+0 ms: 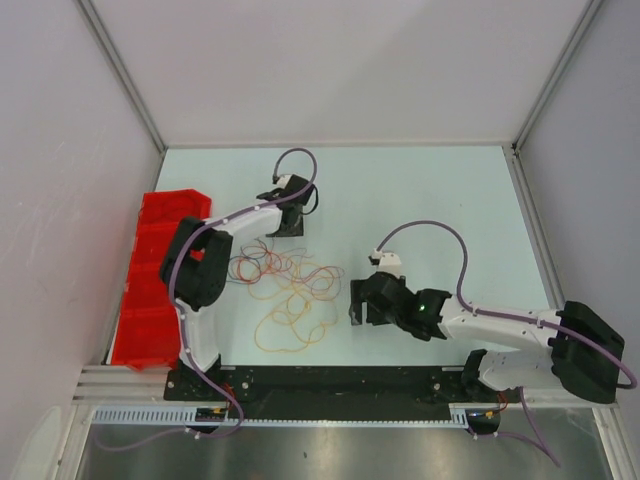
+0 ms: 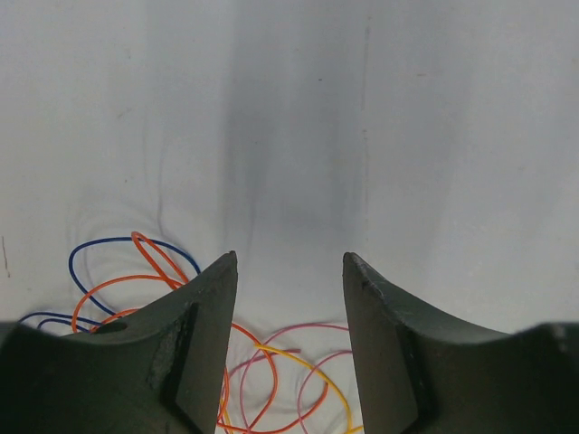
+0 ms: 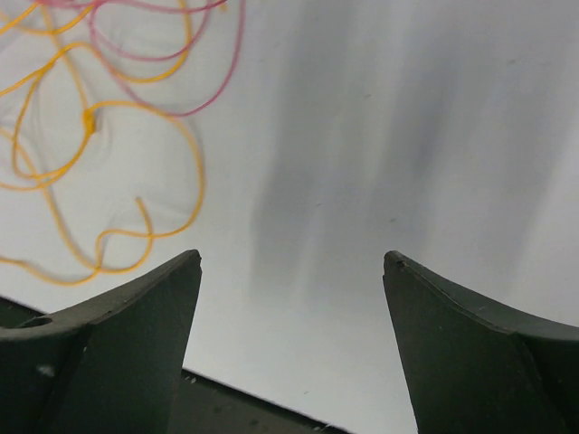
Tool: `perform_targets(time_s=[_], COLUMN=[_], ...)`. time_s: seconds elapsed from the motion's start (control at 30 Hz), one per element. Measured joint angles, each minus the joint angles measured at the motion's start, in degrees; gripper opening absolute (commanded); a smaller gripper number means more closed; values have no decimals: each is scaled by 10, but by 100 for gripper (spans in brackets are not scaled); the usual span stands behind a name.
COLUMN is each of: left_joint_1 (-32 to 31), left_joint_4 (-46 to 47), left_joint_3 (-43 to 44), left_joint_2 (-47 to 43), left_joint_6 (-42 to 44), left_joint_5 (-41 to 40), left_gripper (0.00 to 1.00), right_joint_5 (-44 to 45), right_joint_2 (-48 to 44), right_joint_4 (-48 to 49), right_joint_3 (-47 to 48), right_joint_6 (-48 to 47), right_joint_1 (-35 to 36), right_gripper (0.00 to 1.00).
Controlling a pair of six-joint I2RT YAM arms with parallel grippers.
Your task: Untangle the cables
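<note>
- the cables (image 1: 288, 285) lie in one loose tangle of curly loops on the table (image 1: 430, 190), close to its near edge and left of its middle.
- seen from above, the tangle's far part is darker, with red and dark strands; its near part is mostly orange-yellow loops.
- the left gripper (image 2: 289, 262) sits over the table just beyond the tangle's far side, toward the far edge. its jaws stand apart with bare table between them, and they pinch nothing.
- in the left wrist view a blue loop (image 2: 90, 258) and orange-red loops show left of the left finger. pink and yellow strands cross low between the two fingers, on the table below them.
- the right gripper (image 3: 291, 258) is just beside the tangle's right side, near the middle of the table. its jaws are spread wide over bare table and nothing is in them.
- in the right wrist view a yellow-orange strand (image 3: 172, 231) and a pink loop (image 3: 194, 110) lie up and left of the fingers, apart from them.
- red bins (image 1: 150, 280) stand in a row along the table's left edge, beside the left arm.
</note>
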Motion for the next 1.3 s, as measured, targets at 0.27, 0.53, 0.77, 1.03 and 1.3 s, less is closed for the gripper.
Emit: perform_targets(time_s=[0.27,0.53,0.77,1.03,1.3], left_joint_1=[-1,-46,-66,-90,-115], left_joint_4=[-13,12,45,71,106], left_joint_3=[-23,-55,-124,-151,-174], left_joint_2=[-36,-137,-153,-139,-127], left_joint_6=[-26,3,29,56,83], left_joint_5=[-46,-32,30,70,78], left_gripper=[68,67,64,71,69], right_joint_5=[-69,-117,-131,-129,-130], right_joint_2=[-34,27,54,51,51], right_joint_4=[28,87,109,104,100], right_joint_3=[-27,-37,-38,-38,-38], right_joint_6=[-70,-83,-80,-79,-80], right_joint_1=[-100,-117,-117,-132,-143], right_gripper=[87,85,85,85,85])
